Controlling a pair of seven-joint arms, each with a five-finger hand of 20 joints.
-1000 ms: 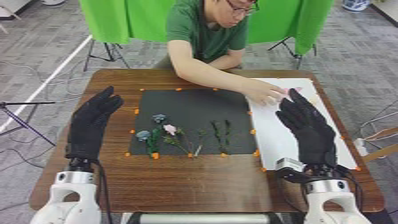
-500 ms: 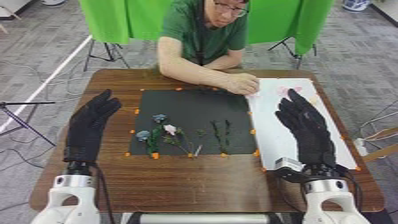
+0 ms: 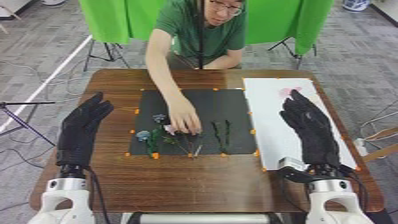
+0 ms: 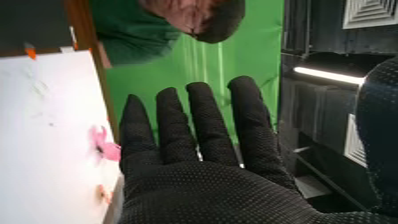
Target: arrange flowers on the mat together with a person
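Note:
In the head view my left hand is at the table's left, beside the dark mat, fingers straight and holding nothing. My right hand is over the white sheet, its fingers also straight; in the right wrist view the right hand is open and empty. Blue flowers and green stems lie on the mat. A person's hand covers part of the mat's middle, at a pinkish flower there. On the sheet a pink flower lies near the far end.
The brown wooden table has small orange marks around the mat and sheet. Across the table the person leans in, one arm over the mat's far edge. Cables run along both my arms.
The person's hand has moved from the sheet's far part to the middle of the mat. My left hand has shifted slightly outward and nearer; my right hand has shifted slightly.

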